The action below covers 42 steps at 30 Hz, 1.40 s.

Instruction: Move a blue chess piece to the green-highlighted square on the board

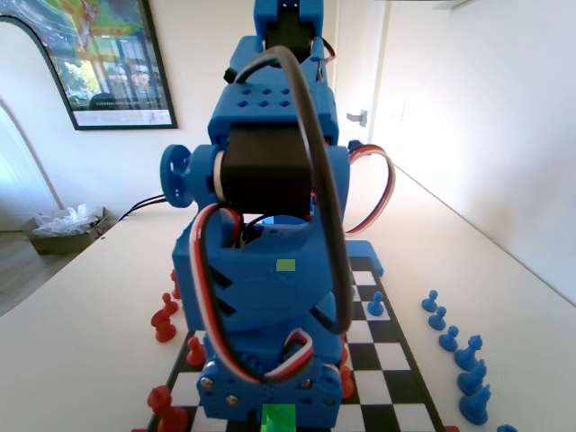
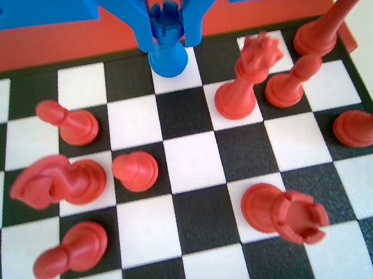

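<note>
In the fixed view, the big blue arm leans far over the board (image 1: 382, 346) and hides most of it. The green-highlighted square (image 1: 278, 419) peeks out at the bottom edge, under the arm. Spare blue pieces wait in a row on the worktop (image 1: 81, 333).

In the wrist view, the hand (image 2: 168, 33) squeezes the blue chess piece (image 2: 167, 44) by its notched top. Its base looks to sit on a white square at the board's far edge, with red pieces (image 2: 244, 78) close by.

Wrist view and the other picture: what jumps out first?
In the fixed view the big blue arm blocks most of the board. In the wrist view the gripper has its jaws shut on a blue rook with a notched top, standing on a white square, with red pieces scattered below.
</note>
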{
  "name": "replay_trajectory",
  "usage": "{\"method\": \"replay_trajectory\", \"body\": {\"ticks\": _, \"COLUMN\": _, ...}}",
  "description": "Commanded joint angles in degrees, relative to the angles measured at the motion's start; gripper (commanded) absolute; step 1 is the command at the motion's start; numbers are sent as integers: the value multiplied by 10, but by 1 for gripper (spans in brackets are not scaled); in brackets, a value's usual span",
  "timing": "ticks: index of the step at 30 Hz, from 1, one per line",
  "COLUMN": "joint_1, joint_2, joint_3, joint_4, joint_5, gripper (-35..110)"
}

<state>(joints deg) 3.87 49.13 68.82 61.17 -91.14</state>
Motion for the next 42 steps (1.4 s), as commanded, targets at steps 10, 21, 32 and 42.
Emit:
{"method": "replay_trajectory", "body": {"ticks": 10, "joint_1": 5, "joint_2": 34, "joint_3": 22, "joint_4": -16, "joint_5": -17, "gripper": 5}}
{"method": "replay_trajectory", "body": {"ticks": 21, "joint_1": 9, "joint_2": 45, "joint_3": 25, "joint_4": -35, "joint_5": -6, "gripper": 13}}
{"method": "replay_trajectory", "body": {"ticks": 32, "joint_1": 6, "joint_2": 66, "joint_3": 21, "joint_4": -34, "joint_5": 5, "gripper": 19}}
{"method": "replay_trajectory", "body": {"ticks": 42, "joint_1": -4, "joint_2": 106, "joint_3": 21, "joint_4": -33, "joint_5": 33, "gripper": 17}}
